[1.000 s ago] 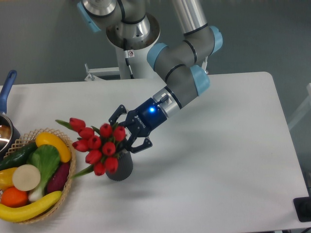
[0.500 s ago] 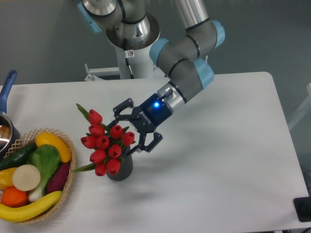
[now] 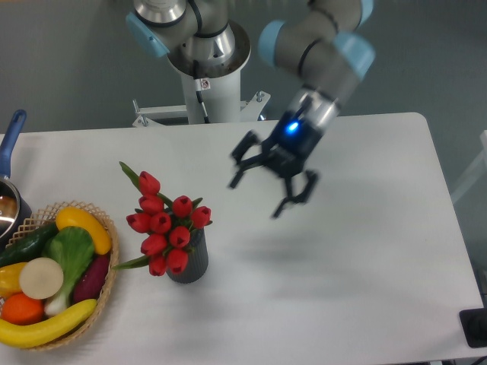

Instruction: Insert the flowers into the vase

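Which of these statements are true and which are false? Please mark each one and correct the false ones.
1. The flowers stand in the vase. True.
2. The gripper is shut on the flowers. False: it is open, empty and apart from them, to their right.
3. The vase lies on its side. False: it stands upright on the table.
4. A wicker basket with produce sits left of the vase. True.
5. A banana lies in the basket. True.
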Robot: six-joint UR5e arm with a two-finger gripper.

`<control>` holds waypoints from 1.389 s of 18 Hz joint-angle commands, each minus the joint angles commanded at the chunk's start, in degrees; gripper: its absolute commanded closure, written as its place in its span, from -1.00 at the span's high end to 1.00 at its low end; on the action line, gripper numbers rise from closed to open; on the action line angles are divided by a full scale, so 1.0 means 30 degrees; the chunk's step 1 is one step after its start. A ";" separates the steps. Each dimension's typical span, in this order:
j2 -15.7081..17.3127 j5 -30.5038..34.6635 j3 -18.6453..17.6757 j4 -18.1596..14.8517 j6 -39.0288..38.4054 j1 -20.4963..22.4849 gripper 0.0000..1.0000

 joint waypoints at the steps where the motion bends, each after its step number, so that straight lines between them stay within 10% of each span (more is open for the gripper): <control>1: 0.0001 0.0174 0.0261 0.0000 -0.0088 0.0119 1.00; 9: 0.0263 0.8898 0.2898 -0.0524 0.0116 0.0473 1.00; 20: 0.0909 1.6020 0.6091 -0.8725 1.1066 0.0735 1.00; 25: 0.0938 1.6319 0.6094 -0.9024 1.1894 0.1175 1.00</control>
